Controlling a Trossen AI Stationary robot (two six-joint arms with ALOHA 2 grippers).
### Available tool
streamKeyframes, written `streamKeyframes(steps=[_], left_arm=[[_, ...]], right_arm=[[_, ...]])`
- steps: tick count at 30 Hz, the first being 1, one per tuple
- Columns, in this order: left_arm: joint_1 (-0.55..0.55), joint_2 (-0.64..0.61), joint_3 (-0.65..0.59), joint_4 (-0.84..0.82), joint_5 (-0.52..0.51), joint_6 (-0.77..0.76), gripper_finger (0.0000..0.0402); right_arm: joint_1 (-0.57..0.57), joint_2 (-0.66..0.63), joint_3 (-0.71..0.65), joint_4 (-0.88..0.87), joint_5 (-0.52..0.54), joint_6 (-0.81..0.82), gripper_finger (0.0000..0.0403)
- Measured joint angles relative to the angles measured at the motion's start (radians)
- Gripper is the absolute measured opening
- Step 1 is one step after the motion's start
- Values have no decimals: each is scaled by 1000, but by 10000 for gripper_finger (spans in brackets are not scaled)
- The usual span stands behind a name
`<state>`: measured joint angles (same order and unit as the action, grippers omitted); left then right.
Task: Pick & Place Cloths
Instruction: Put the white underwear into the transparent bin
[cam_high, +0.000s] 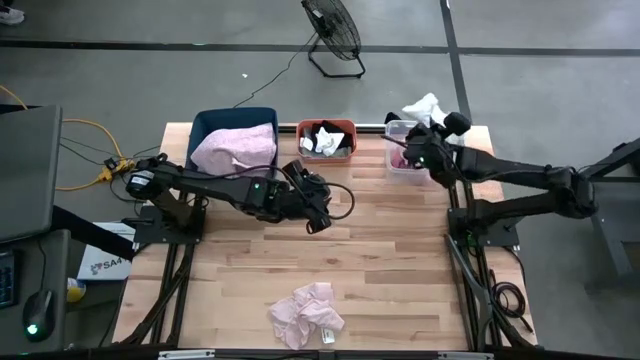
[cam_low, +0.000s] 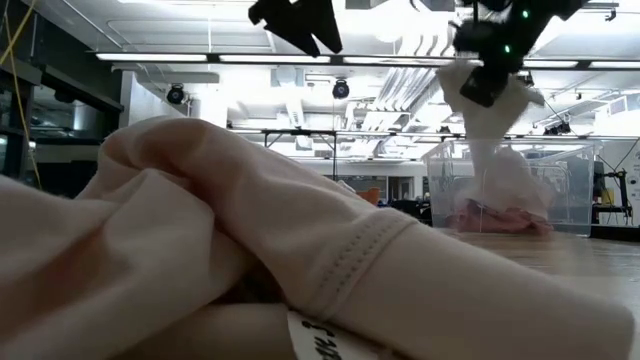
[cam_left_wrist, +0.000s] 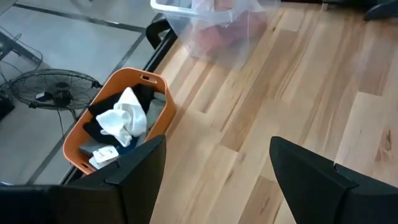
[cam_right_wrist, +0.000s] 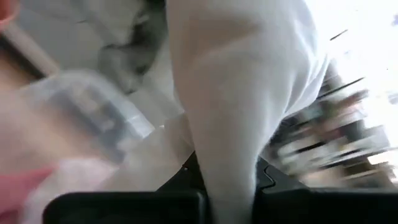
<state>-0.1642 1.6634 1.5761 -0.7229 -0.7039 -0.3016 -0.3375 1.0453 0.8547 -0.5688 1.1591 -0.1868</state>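
Step in hand: delivery of a white cloth (cam_high: 424, 106) to the clear bin (cam_high: 400, 160) at the far right of the bench (cam_high: 400, 260). The right hand (cam_high: 430, 128) is closed tight on this cloth and holds it raised above the clear bin; in the low view the fabric hangs down from the hand toward the bin opening. Pink fabric already lies in the bottom of that bin.

The left hand (cam_high: 318, 212) hovers over the bench middle, just in front of the orange bin (cam_high: 326, 140), with its fingers (cam_left_wrist: 134, 171) spread wide and nothing between them.

Remaining items: a pink cloth (cam_high: 307, 315) lies crumpled near the front edge of the bench, well apart from both hands. The blue bin (cam_high: 215, 125) holds a large pink piece; the orange bin holds black and white pieces.

Next move, as judged: lower the right hand until the hanging cloth sits inside the bin walls, then release. The empty left hand is best placed to collect the front pink cloth
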Motion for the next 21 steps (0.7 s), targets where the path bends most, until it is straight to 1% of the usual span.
streamKeyframes(steps=[3, 6, 8, 12, 14, 21], left_arm=[[0, 0, 0, 19, 0, 0, 280], [0, 0, 0, 34, -1, 0, 280], [0, 0, 0, 44, -5, 4, 280], [0, 0, 0, 46, -7, 5, 280], [0, 0, 0, 46, -7, 5, 280], [0, 0, 0, 37, -7, 8, 280]], right_arm=[[-101, 11, 0, -146, -194, 199, 23], [-190, 21, -1, -247, -316, 335, 23], [-238, 26, -1, -274, -396, 365, 23], [-309, 45, -1, -272, -580, 374, 23], [-340, 71, -1, -271, -650, 378, 23], [-421, 217, 6, -253, -773, 409, 24]])
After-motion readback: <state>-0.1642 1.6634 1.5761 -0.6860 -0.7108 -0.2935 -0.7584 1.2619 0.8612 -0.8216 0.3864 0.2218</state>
